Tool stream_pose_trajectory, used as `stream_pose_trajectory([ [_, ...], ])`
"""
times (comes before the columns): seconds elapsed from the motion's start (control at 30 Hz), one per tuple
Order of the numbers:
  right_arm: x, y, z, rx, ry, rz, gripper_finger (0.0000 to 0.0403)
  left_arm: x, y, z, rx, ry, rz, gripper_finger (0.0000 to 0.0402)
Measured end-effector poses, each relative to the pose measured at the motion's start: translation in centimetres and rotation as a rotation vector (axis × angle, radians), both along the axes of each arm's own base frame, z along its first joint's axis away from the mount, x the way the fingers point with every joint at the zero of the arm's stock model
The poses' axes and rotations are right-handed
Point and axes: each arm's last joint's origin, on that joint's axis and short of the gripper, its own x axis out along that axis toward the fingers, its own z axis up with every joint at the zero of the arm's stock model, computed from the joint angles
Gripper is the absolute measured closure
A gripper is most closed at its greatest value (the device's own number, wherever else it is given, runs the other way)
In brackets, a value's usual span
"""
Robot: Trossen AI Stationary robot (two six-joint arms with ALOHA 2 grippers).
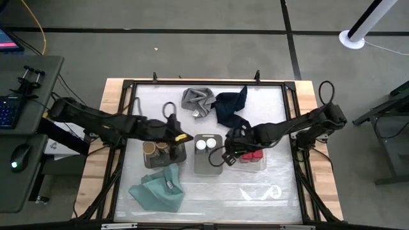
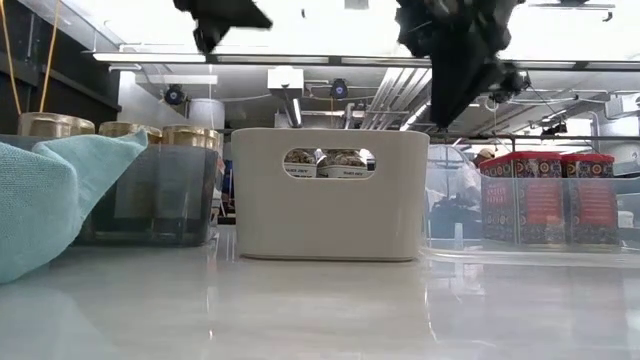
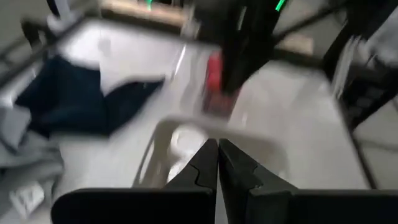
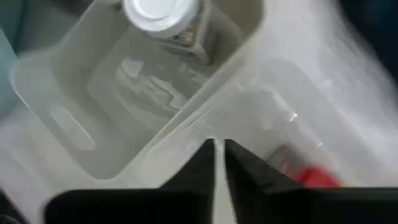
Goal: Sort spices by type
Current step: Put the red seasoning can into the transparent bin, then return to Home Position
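Three tan-topped jars (image 1: 160, 148) (image 2: 130, 130) stand in a dark grey tray (image 1: 148, 161). Two white-topped jars (image 1: 206, 144) (image 4: 158, 11) stand in the white tray (image 1: 208, 167) (image 2: 325, 215). Two red squarish jars (image 1: 250, 155) (image 2: 545, 195) stand in a clear tray (image 1: 255, 165). My left gripper (image 1: 184, 137) (image 3: 217, 163) hovers shut and empty between the grey and white trays, above their rims. My right gripper (image 1: 226, 153) (image 4: 219, 155) hangs shut and empty over the gap between the white and clear trays.
A grey cloth (image 1: 198, 99) and a navy cloth (image 1: 230, 106) lie toward the far edge, and a teal cloth (image 1: 156, 188) (image 2: 50, 200) lies near the front left. A black frame (image 1: 294, 108) borders the mat. The three trays stand side by side mid-table.
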Motion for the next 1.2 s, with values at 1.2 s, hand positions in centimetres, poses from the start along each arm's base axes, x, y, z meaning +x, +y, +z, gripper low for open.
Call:
stream_pose_trajectory([
  [1.2, -0.8, -3.4, 1.0, -0.192, 0.079, 0.405, 0.0402, -4.7, -6.1, 4.6, -0.005, -0.415, 0.148, 0.0401],
])
